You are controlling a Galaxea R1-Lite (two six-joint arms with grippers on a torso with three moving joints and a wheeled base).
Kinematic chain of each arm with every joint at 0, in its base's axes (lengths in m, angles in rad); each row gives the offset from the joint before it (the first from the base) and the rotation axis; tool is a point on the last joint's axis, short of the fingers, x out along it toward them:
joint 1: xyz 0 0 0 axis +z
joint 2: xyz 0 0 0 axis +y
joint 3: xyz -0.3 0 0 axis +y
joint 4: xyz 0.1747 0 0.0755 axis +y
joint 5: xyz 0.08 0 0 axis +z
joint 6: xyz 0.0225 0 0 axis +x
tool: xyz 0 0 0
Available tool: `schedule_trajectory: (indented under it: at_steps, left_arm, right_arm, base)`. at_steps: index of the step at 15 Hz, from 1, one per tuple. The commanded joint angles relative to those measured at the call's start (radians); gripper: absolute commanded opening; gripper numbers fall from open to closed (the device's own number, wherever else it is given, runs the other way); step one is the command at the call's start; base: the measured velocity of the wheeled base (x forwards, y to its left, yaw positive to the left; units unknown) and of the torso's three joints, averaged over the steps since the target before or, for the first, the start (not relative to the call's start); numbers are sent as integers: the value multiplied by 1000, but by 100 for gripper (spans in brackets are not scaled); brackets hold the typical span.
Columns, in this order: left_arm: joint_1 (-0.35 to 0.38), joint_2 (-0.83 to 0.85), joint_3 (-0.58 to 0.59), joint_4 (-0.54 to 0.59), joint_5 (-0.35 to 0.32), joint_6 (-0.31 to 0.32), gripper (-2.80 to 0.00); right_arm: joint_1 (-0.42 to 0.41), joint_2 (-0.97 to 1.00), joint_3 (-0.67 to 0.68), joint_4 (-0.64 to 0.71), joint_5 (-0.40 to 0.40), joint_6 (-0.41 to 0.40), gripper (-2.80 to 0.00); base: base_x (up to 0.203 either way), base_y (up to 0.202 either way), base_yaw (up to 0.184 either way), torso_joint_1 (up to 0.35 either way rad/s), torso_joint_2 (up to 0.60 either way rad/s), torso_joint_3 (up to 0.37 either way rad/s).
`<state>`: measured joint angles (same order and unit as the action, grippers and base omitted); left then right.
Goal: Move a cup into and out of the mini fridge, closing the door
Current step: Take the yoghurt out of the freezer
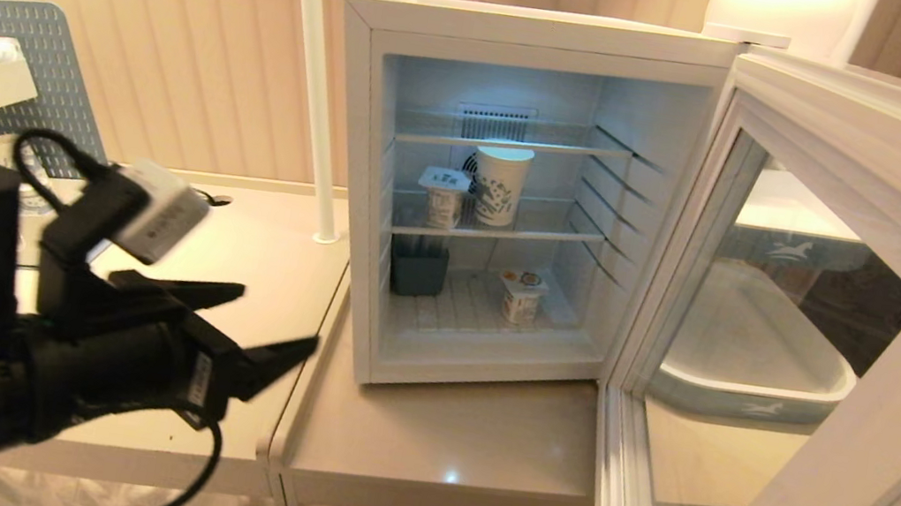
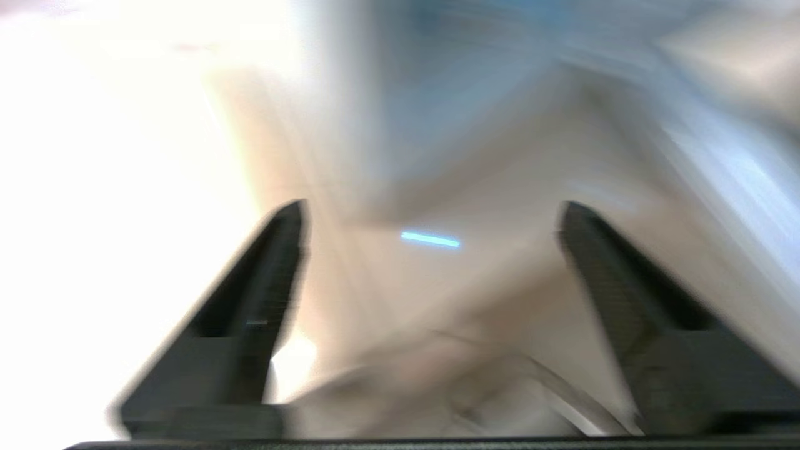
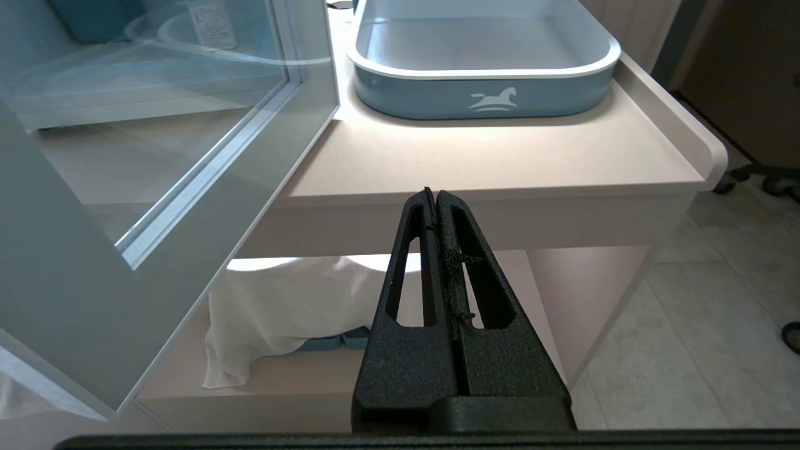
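Beige slatted walls stood behind two pale tables [image 1: 439,448]. On the nearer table sat the mini fridge [image 1: 537,34], and its door [image 1: 856,287] was swung wide open to the right, reaching toward me. That left the front of the fridge clear, with bare table top before it.

Inside, the cup [image 1: 500,185] stood on the middle wire shelf, tall and white with dark marks. A small white tub [image 1: 443,197] stood just left of it. Down on the fridge floor were a dark box [image 1: 417,270] at the left and another little tub [image 1: 522,297] nearer the middle. The top shelf had room.

My left gripper [image 1: 275,321] was low on the left, over the left table, well apart from the fridge. Its two black fingers [image 2: 275,275] were spread apart and held nothing. A white pole [image 1: 311,80] stood between that table and the fridge's left wall.

My right gripper [image 3: 435,195] was pressed shut with nothing in it. It hung low before the table edge, beside the open door. A blue-grey tray [image 3: 487,100] with a white horse on it sat on the table behind the door. A white cloth [image 3: 281,300] lay on the shelf under the table.
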<state>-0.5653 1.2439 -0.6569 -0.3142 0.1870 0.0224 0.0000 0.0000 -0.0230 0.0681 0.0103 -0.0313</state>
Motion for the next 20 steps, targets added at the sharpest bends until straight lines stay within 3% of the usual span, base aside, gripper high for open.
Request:
schedule_trajectory:
  at_steps: [1,2,4,6,8,10,11,12,13,14,15,18,20]
  left_arm:
    - [72,-218,5,47,411,-2,-280]
    - [125,-294,-9,104,481,-2,-280]
    - [238,-452,-54,228,547,4,-280]
    - [337,-620,-122,387,566,23,-280]
    - [458,-812,-206,595,534,36,-280]
    - [597,-947,-294,868,432,14,-280]
    - [617,-967,-359,971,378,-31,-280]
    - [611,-980,-391,1022,269,-43,-280]
    - [605,-997,-436,1088,80,-45,-280]
    - [600,-1010,-511,1194,-65,-48,-280]
    - [595,-1024,-584,1342,-130,-52,-280]
    - [580,-1131,-770,1562,-138,-133,-280]
    - [575,-1238,-756,1660,-103,-107,-280]
  right_arm:
    - [0,0,0,1,-1,1,-280]
    - [0,0,0,1,-1,1,-280]
    - [0,0,0,1,-1,2,-280]
    - [0,0,-2,2,-1,2,-280]
    - [0,0,-2,6,-1,2,-280]
    - [0,2,-2,7,-1,3,-280]
    - [0,2,-3,9,-1,2,-280]
    - [0,2,-3,10,-1,2,-280]
    - [0,2,-3,12,-1,2,-280]
    - [0,2,-3,10,-1,2,-280]
    - [0,2,-3,10,-1,2,-280]
    - [0,2,-5,12,0,2,-280]
    - [0,2,-3,12,-1,2,-280]
  base:
    - [0,0,0,0,0,0]
    - [0,0,0,0,0,0]
    - [0,0,0,0,0,0]
    - [0,0,0,0,0,0]
    - [0,0,0,0,0,0]
    - [0,0,0,0,0,0]
    - [0,0,0,0,0,0]
    - [0,0,0,0,0,0]
    - [0,0,0,0,0,0]
    - [0,0,0,0,0,0]
    - [0,0,0,0,0,0]
    - [0,0,0,0,0,0]
    - [0,0,0,0,0,0]
